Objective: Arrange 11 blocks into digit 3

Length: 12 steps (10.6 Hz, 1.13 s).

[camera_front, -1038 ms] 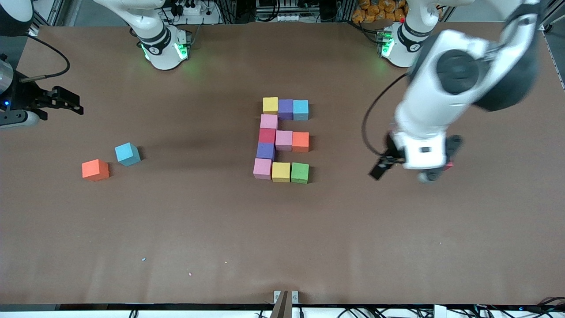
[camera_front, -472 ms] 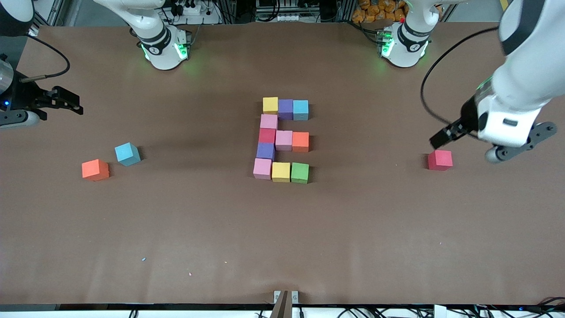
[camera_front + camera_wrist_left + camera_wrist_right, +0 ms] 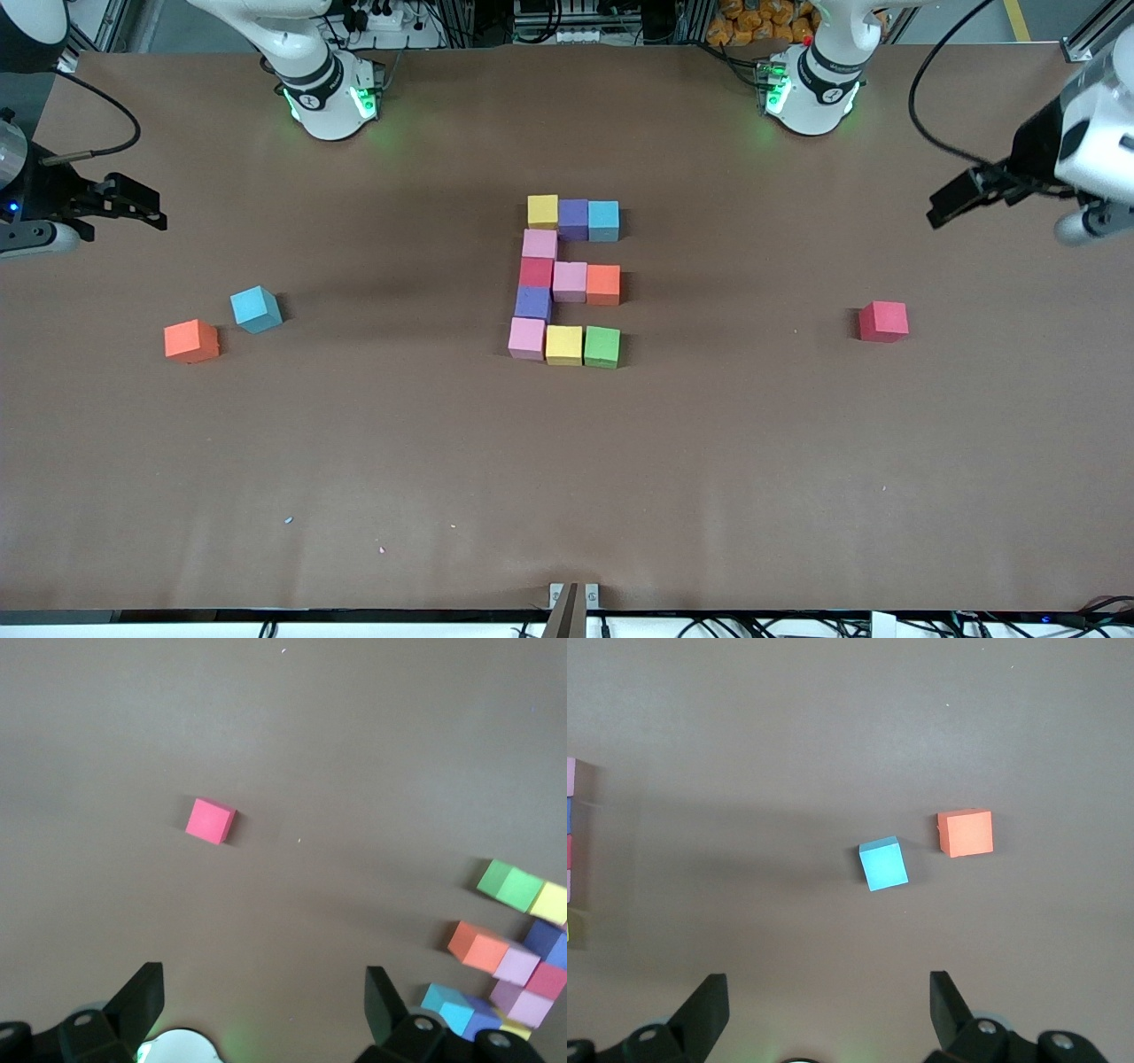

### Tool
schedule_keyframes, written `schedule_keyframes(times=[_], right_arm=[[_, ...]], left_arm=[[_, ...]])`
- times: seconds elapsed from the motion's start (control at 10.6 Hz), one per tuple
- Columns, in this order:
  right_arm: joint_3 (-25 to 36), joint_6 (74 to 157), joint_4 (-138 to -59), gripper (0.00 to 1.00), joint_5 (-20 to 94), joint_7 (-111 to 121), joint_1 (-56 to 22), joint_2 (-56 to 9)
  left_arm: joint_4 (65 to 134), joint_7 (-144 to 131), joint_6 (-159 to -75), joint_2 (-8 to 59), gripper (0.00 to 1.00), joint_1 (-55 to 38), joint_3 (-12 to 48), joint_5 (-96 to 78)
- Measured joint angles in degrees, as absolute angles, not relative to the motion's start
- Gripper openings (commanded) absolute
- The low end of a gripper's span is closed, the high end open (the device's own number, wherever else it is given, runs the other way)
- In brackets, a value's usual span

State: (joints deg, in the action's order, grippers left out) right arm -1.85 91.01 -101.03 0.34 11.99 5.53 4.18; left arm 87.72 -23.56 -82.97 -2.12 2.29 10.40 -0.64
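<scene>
The blocks stand touching as the digit 3 mid-table, like an "E". The farthest row is yellow, purple, blue. The column runs pink, red, purple, pink. Pink and orange form the middle row; yellow and green finish the nearest row. My left gripper hangs open and empty, high over the left arm's end of the table. My right gripper waits open and empty over the right arm's end.
A loose red block lies alone toward the left arm's end, also in the left wrist view. A loose blue block and a loose orange block lie toward the right arm's end. Brown paper covers the table.
My left arm has risen from over the loose red block and swung out toward its end of the table. The red block now shows in full. The right arm has not moved.
</scene>
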Motion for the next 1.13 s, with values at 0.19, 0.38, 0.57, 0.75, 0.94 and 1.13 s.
schedule_keyframes(times=[0.19,0.38,0.57,0.75,0.94,1.13], right_arm=[[-1.85,91.01,-101.04,1.00,0.34,11.99,5.53,4.17],[-1.85,91.01,-101.04,1.00,0.34,11.99,5.53,4.17],[-1.85,91.01,-101.04,1.00,0.34,11.99,5.53,4.17],[-1.85,91.01,-101.04,1.00,0.34,11.99,5.53,4.17],[-1.85,91.01,-101.04,1.00,0.34,11.99,5.53,4.17],[-1.85,91.01,-101.04,1.00,0.34,12.00,5.53,4.17]], left_arm=[[91.14,-21.49,-83.03,-5.11,1.00,2.36,10.41,-0.64],[92.37,-20.52,-83.07,-5.92,1.00,1.21,9.56,-0.64],[92.56,-20.32,-83.16,-5.91,1.00,0.56,8.83,-0.64],[92.56,-19.00,-83.27,-5.97,1.00,0.36,8.61,-0.20],[92.55,-17.74,-83.39,-6.09,1.00,-0.66,8.22,0.12],[92.55,-17.46,-83.46,-6.10,1.00,-2.69,7.08,0.15]])
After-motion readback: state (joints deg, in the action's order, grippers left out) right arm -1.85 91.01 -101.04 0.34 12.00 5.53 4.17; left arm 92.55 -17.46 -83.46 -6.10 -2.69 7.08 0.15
